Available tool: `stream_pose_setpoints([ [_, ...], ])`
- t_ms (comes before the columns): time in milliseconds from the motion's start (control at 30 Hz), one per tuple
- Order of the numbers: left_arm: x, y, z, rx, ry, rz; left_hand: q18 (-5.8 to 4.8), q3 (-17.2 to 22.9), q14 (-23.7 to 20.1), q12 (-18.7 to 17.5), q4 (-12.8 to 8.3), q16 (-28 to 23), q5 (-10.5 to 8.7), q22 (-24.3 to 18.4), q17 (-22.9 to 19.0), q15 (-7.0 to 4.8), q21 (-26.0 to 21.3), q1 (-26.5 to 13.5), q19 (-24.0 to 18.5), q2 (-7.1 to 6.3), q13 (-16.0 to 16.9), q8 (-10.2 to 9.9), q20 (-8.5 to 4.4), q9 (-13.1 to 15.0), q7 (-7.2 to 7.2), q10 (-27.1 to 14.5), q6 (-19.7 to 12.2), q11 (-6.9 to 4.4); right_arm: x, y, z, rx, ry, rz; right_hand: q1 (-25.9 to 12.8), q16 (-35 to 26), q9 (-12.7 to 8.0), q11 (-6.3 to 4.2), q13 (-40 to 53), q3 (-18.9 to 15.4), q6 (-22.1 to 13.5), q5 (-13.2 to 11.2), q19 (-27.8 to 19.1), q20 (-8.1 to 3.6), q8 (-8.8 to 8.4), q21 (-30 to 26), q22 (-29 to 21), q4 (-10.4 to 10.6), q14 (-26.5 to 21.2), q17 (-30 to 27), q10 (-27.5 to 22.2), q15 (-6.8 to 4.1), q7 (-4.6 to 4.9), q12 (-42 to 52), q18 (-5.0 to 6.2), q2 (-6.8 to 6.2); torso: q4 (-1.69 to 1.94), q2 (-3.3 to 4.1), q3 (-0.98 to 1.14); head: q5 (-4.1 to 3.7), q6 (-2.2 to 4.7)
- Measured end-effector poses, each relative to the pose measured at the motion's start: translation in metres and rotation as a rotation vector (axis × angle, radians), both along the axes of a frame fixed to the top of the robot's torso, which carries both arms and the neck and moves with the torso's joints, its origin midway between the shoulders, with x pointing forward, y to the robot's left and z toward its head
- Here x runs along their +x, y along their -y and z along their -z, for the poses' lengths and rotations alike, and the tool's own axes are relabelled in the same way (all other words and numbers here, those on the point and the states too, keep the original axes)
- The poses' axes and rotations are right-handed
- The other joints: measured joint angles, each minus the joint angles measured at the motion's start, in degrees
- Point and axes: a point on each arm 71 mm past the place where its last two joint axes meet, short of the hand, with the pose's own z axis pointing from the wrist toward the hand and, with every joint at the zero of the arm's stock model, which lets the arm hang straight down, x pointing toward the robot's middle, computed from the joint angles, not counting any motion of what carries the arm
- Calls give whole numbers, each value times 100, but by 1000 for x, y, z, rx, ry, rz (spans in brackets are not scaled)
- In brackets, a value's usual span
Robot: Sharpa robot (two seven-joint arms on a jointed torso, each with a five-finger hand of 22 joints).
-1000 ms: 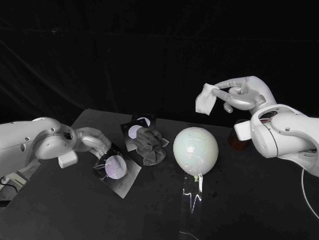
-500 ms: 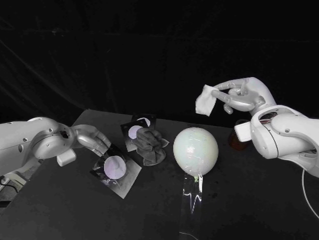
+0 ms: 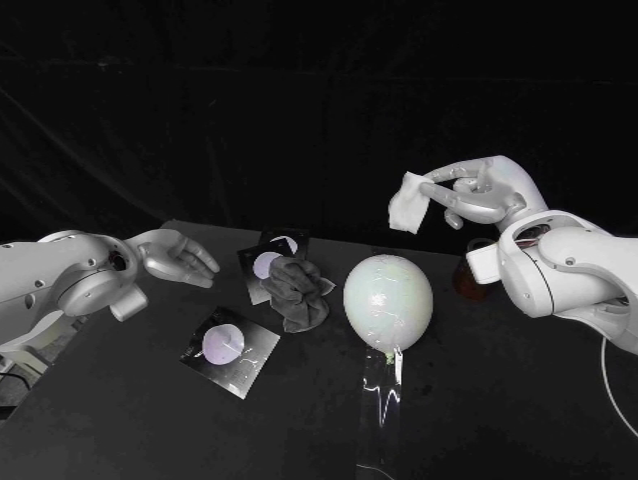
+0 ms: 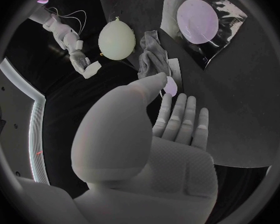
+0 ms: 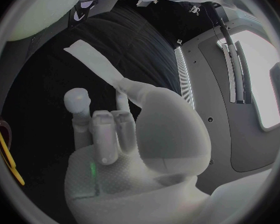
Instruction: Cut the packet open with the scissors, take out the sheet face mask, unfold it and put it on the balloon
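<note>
My right hand is raised behind the balloon and pinches a folded white sheet face mask, which hangs down from the fingers; the mask juts out past the fingertips in the right wrist view. The pale balloon lies on a clear strip at mid-table. A dark glossy packet with a pale round print lies flat on the table to the balloon's left. My left hand hovers above and behind it, fingers spread and empty.
A crumpled grey cloth lies between packet and balloon, with a second printed packet just behind it. A reddish-orange object sits partly hidden behind my right arm. The table's left edge runs close under my left arm.
My left hand has let go of the packet and drawn back; the packet now lies flat on the table. The right hand holds the mask almost still.
</note>
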Motion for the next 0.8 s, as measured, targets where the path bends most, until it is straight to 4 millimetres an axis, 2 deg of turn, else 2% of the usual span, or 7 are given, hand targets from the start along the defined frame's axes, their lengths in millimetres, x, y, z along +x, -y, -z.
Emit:
stream_pose_setpoints([
  [133,5,-6,-8,25,52,-8,0,504,-161,186,-119,197,30,-53,-20,18,-63,163,-30,-8,-4,97,12,-77,-9,-123,-50,0,0,1,1,-5,-3,-2,24,20,0,0,1,-20,0,-9,0,0,0,0,-1,-24,18,0,0,-18,0,-2,-3,6,-2,0,3,-5,3],
  [300,10,-5,-14,38,96,-6,0,734,-161,372,-159,368,30,-60,-39,18,-56,72,11,-95,-6,185,-3,-131,-11,-123,-48,0,0,1,1,-9,-6,-5,24,20,0,0,1,-5,0,-19,0,0,0,0,-2,-39,19,0,0,-19,0,-4,-6,6,-2,0,7,-25,27],
  [367,12,1,-15,33,112,4,0,749,-139,459,-161,465,30,-43,-42,-3,61,-19,195,-116,-6,223,-8,-155,-17,-98,30,-24,0,1,2,-11,-7,-7,24,20,0,0,1,-5,0,-20,0,0,0,0,-3,-39,19,0,0,-19,0,-7,-33,5,-2,0,7,-40,44],
  [500,18,20,-17,10,146,39,6,621,184,638,-42,693,-40,125,-71,-136,693,-278,1161,-119,-11,247,-34,-258,19,121,311,-148,0,0,2,-14,-10,-10,30,20,0,0,1,-5,0,-19,0,0,0,0,-3,-39,19,-1,0,-18,0,8,-37,-1,-3,0,7,-73,81],
  [600,21,38,-18,-22,177,69,248,441,585,696,65,832,-117,209,-92,-268,960,-364,1647,-106,-32,172,-60,-361,54,366,528,-256,0,0,2,-16,-12,-13,29,18,0,0,-1,-5,0,4,0,0,0,0,-1,-39,18,-4,0,-18,0,8,-38,-1,-9,0,7,-127,125],
  [700,25,55,-20,-64,208,88,521,457,1255,676,193,967,-206,333,-119,-453,1268,-406,2177,-88,-55,27,-96,-479,92,796,841,-405,-1,0,3,-18,-15,-16,29,16,0,0,-2,-5,-1,5,0,0,0,0,1,-39,18,-5,0,-18,1,8,-38,-1,-11,1,7,-222,186],
  [800,28,75,-22,-132,244,104,554,541,1589,549,287,890,-222,376,-190,-536,1389,-424,2326,-105,-61,-114,-149,-570,126,1094,1034,-485,-1,-1,3,-20,-19,-22,29,15,0,0,-4,-5,-1,5,0,0,0,0,1,-39,18,-5,0,-18,1,8,-39,-2,-13,3,8,-307,246],
])
